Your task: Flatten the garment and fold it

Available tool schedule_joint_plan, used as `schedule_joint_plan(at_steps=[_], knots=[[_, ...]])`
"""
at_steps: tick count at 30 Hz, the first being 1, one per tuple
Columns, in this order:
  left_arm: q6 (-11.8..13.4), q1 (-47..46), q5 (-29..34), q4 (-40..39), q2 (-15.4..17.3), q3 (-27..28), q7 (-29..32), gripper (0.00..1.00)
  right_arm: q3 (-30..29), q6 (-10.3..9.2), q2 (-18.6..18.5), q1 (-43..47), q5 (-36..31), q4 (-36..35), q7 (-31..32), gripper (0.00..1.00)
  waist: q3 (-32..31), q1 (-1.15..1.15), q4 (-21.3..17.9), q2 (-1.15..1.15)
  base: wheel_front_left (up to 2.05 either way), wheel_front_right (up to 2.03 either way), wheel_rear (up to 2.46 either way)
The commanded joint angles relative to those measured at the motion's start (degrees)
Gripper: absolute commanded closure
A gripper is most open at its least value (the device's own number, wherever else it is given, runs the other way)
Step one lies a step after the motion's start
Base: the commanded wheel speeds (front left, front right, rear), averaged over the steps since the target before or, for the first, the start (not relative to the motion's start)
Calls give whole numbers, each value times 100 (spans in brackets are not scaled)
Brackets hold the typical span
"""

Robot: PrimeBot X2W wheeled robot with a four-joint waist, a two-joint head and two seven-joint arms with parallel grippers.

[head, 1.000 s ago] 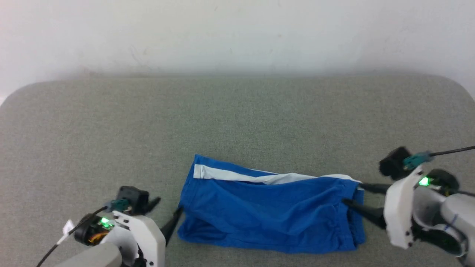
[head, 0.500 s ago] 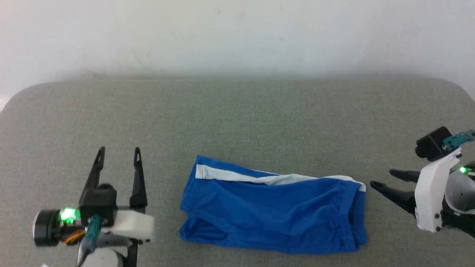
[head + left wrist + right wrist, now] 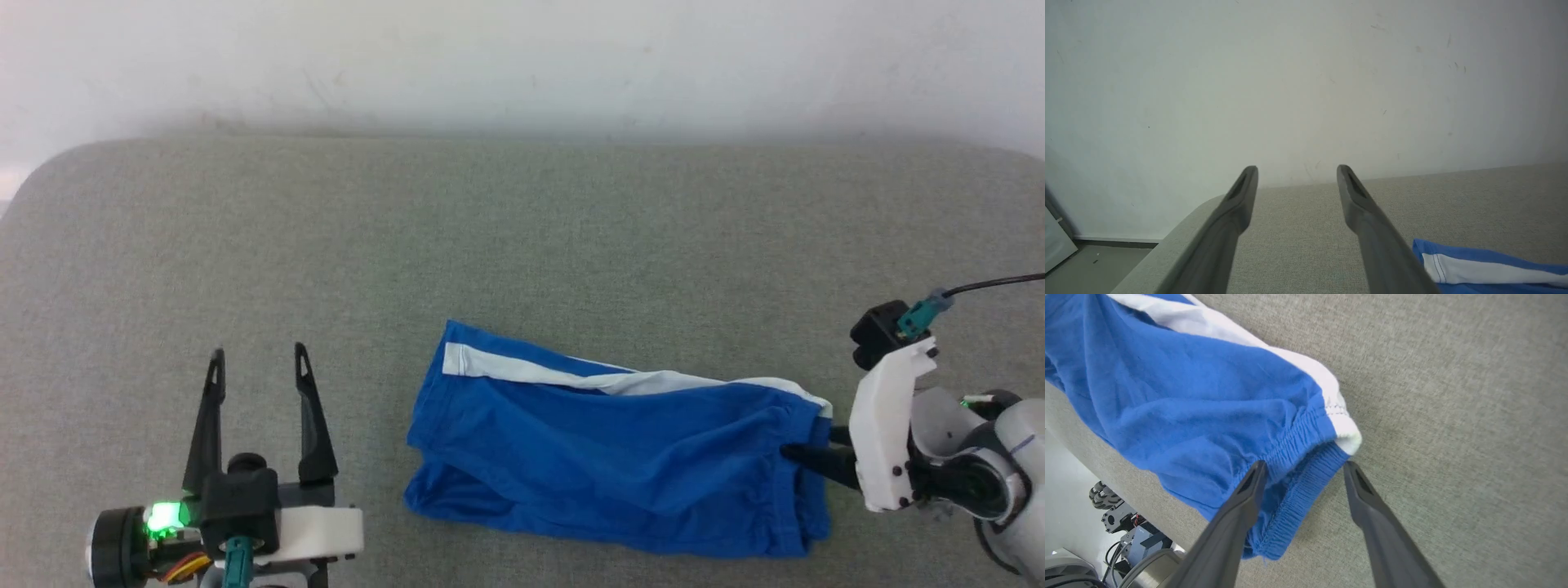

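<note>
At centre-right of the grey cloth-covered counter [image 3: 522, 229], near its front edge, the garment [image 3: 612, 465] lies lengthwise, left to right. It is blue and doubled over, with soft wrinkles across the top layer. A lower layer peeks out along the near-left edge. The white stripe [image 3: 571, 377] runs along the far edge, from the hem at the robot's left toward the gathered waistband [image 3: 804, 498] at the robot's right.

Left claw [image 3: 259, 353]: I read it as spread wide with nothing between the fingers. It sits over bare counter, well apart from the garment's left hem, fingers pointing toward the wall [image 3: 522, 65]. Left wrist view agrees: the left claw [image 3: 1296, 169] gapes, the wall [image 3: 1290, 81] is behind it, and a corner of the garment [image 3: 1474, 269] with its stripe shows at lower right.

Right claw [image 3: 808, 441]: it is at the waistband end, pointing toward the robot's left. In the right wrist view the right claw [image 3: 1303, 465] is parted, not closed. One finger [image 3: 1237, 506] lies over the blue fabric of the garment [image 3: 1188, 396] and the other finger [image 3: 1372, 506] is over bare counter [image 3: 1453, 396]. The waistband [image 3: 1294, 437] corner, with the stripe's white end [image 3: 1345, 433], sits just ahead of the gap. I cannot tell whether the fingertips touch the cloth.
</note>
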Motion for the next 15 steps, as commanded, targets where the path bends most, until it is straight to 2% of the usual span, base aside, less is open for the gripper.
schedule_joint_plan(at_steps=[1, 7, 13, 14, 15], knots=[[-90, 119, 109, 31, -117, 102, -27, 0, -68, -5, 167, -12, -97, 173, 71, 0, 142, 0, 114, 0, 0, 0, 0], [-473, 161, 415, 203, -541, 355, -27, 0, -95, -5, 769, 53, -657, 947, 283, 0, 257, 0, 271, 0, 0, 0, 0], [-718, 208, 629, 312, -781, 484, -27, 0, 93, -5, 1005, 267, -938, 1190, 336, 0, 249, 0, 356, 0, 0, 0, 0], [-752, 226, 660, 328, -812, 523, -27, 0, 85, -5, 1032, 277, -943, 1184, 302, 66, 240, 0, 347, 0, 0, 0, 0], [-785, 247, 689, 341, -837, 563, -27, 0, 91, -5, 1040, 266, -964, 1160, 273, 100, 231, 0, 332, 0, 0, 0, 0]])
